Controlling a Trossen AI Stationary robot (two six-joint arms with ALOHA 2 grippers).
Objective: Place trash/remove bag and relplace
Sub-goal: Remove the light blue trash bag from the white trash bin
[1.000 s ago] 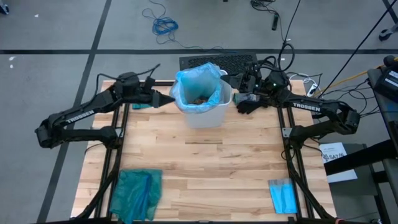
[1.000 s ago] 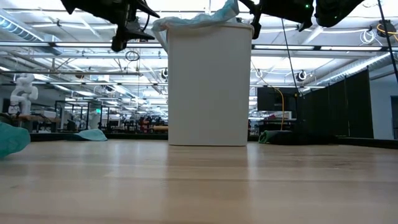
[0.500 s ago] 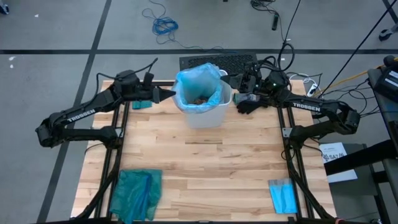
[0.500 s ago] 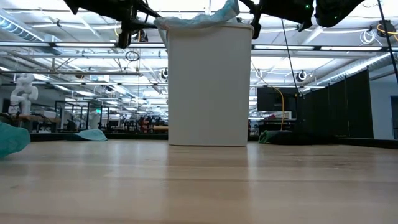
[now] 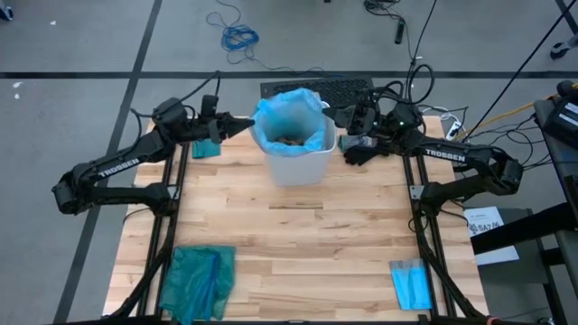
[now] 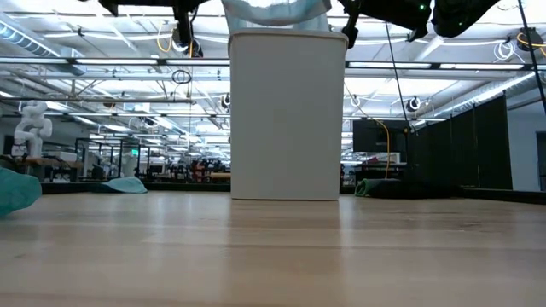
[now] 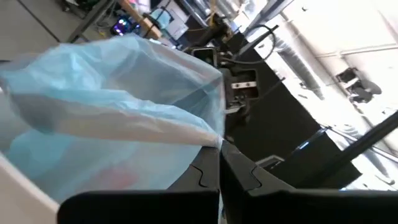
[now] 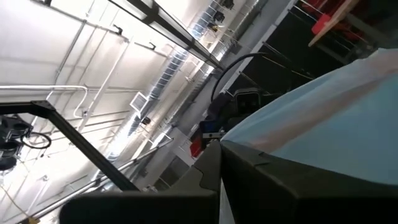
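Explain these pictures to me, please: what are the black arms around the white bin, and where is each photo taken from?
They are two robot arms with two-finger grippers. One picture looks down from above, one looks level across the table, and two come from cameras on the arms' wrists. On the wooden table stands a white bin lined with a light-blue bag holding brown trash. The left gripper is shut on the bag's rim; the right gripper is shut at the opposite rim, seemingly pinching it too. Near the front lie a teal-green bag and a folded blue sheet.
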